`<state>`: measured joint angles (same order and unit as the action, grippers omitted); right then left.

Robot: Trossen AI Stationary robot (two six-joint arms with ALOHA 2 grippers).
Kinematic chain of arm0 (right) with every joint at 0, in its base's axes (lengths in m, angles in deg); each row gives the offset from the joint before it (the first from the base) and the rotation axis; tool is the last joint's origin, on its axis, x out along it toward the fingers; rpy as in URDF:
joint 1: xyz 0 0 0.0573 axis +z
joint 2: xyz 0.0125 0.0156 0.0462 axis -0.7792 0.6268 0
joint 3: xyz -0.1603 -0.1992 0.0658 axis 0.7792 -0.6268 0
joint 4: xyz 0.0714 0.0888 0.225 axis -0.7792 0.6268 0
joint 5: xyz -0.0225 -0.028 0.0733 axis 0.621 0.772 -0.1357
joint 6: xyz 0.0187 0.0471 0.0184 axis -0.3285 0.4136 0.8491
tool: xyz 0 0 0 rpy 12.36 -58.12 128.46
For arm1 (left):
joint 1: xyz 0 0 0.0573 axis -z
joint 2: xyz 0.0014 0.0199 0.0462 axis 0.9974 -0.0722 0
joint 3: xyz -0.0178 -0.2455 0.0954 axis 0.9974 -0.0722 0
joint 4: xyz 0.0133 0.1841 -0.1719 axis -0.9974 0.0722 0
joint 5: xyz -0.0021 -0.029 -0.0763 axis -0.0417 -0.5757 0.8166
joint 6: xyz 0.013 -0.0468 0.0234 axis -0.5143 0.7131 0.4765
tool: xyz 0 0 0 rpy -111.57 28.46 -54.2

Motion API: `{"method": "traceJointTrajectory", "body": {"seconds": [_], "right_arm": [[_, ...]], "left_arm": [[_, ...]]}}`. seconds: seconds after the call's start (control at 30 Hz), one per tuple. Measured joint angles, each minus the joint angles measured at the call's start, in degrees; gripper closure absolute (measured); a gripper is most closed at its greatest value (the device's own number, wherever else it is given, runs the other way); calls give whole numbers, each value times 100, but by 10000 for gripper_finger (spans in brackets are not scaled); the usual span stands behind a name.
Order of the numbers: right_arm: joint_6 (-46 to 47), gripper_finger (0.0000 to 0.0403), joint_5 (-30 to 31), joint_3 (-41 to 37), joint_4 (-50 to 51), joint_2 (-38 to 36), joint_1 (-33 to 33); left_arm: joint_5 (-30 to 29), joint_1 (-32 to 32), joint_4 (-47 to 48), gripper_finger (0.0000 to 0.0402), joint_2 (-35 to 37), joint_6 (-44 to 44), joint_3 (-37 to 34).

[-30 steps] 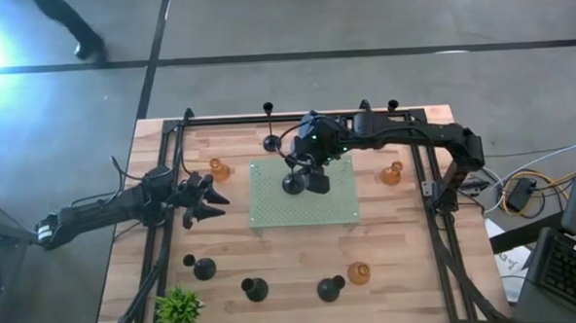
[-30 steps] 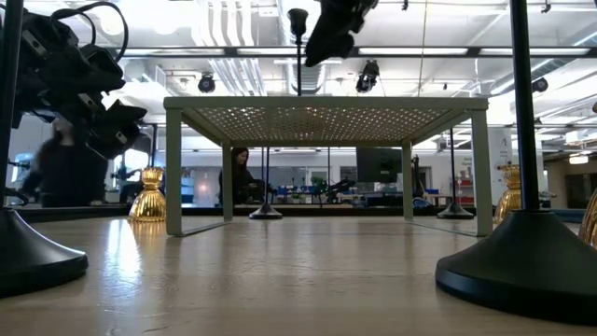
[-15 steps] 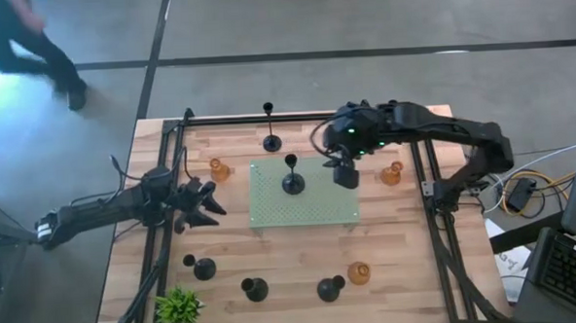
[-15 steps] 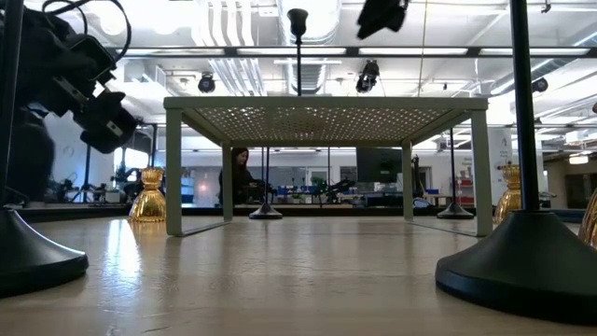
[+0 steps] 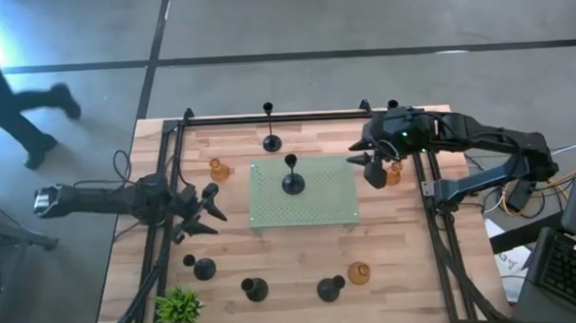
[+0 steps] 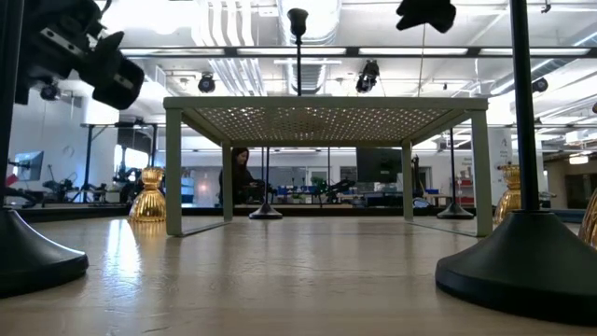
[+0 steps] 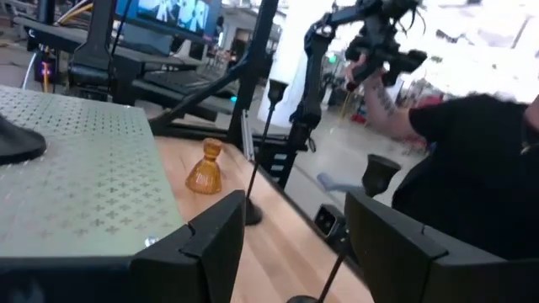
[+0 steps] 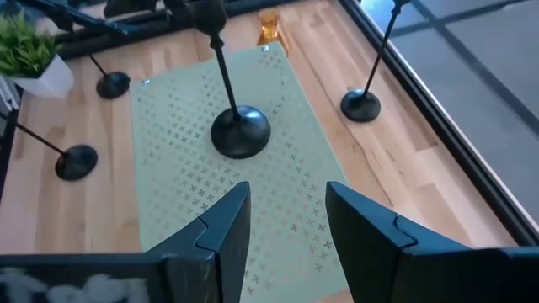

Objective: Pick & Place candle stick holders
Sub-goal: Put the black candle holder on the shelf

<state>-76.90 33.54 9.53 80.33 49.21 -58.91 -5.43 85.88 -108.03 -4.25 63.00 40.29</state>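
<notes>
1. Step, as I read it: one black holder stands upright on the green mat mid-tabletop, nothing gripping it; placement looks done, next pick-up pending.
2. Right gripper hovers just off the mat's right edge, beside an amber holder near the tabletop's right edge. Fingers parted, empty, touching nothing.
3. Left gripper is over the left side of the tabletop, jaws spread, empty.
4. Other holders: black ones plus an amber one along the front edge, two black near the back edge.
5. Next move probably calls for bringing the left gripper to a black holder at the front left, jaws astride it, then closing.
</notes>
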Motion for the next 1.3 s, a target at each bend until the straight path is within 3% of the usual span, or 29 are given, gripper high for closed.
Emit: {"method": "traceJointTrajectory", "body": {"seconds": [0.23,0.57,1.03,1.3], "right_arm": [[0,260,14,-451,-352,-423,-2],[-2,262,67,-438,-392,-479,-4],[-4,267,63,-447,-451,-455,-3],[-17,277,50,-499,-444,-438,-2]], "left_arm": [[-554,950,-83,193,-1338,-493,475],[-551,1642,-1390,193,-3051,-1040,824],[-249,1850,-1308,193,-4038,-1675,1540],[378,1925,-1301,193,-4614,-1684,1970]]}}
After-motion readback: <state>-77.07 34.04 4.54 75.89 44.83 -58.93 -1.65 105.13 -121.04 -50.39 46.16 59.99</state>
